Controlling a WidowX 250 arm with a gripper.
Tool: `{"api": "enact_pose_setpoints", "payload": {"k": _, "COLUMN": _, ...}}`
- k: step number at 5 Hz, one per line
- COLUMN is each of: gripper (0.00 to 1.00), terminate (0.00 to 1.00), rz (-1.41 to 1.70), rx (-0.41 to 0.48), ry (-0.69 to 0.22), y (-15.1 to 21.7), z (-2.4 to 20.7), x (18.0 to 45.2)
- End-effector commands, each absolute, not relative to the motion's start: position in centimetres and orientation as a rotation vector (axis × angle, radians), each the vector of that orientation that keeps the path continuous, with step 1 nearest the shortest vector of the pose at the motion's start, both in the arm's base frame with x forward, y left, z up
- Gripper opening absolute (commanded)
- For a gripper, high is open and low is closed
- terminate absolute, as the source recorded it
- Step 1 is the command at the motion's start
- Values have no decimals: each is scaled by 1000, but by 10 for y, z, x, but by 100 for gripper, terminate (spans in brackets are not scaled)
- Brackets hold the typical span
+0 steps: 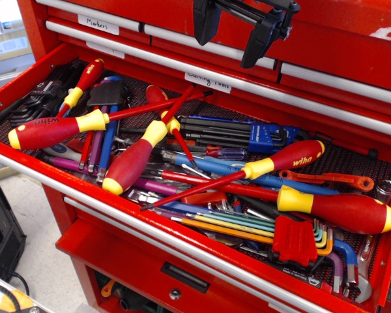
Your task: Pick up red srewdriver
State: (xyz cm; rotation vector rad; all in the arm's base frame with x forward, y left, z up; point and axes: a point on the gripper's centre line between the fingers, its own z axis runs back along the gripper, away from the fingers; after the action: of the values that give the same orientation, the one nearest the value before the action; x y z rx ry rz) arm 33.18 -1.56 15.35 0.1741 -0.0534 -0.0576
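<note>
Red srewdriver (pixel 131 161) — low-left, well apart from claw (pixel 231 29).

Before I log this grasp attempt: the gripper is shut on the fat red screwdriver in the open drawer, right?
Not right. The gripper hangs open above the drawer, holding nothing. The fat red screwdriver lies untouched in the open drawer among the other tools, as observation.image shows.

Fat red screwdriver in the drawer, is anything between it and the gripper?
Nothing visible does. The red screwdriver lies on top of the tool pile, handle uncovered, and the gripper hangs open above the drawer.
</note>
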Motion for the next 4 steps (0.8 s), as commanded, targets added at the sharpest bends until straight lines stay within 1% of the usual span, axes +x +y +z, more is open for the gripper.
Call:
{"api": "enact_pose_setpoints", "payload": {"k": 1, "gripper": 100, "terminate": 0, "rz": -58, "rx": 174, "ry": -53, "y": -16, "z": 153, "x": 332}}
{"api": "enact_pose_setpoints", "payload": {"k": 2, "gripper": 100, "terminate": 0, "rz": 14, "rx": 230, "ry": -79, "y": 0, "z": 149, "x": 316}}
{"api": "enact_pose_setpoints", "payload": {"k": 3, "gripper": 100, "terminate": 0, "rz": 50, "rx": 189, "ry": -116, "y": 16, "z": 129, "x": 300}}
{"api": "enact_pose_setpoints", "payload": {"k": 4, "gripper": 100, "terminate": 0, "rz": 41, "rx": 147, "ry": -176, "y": 37, "z": 99, "x": 293}}
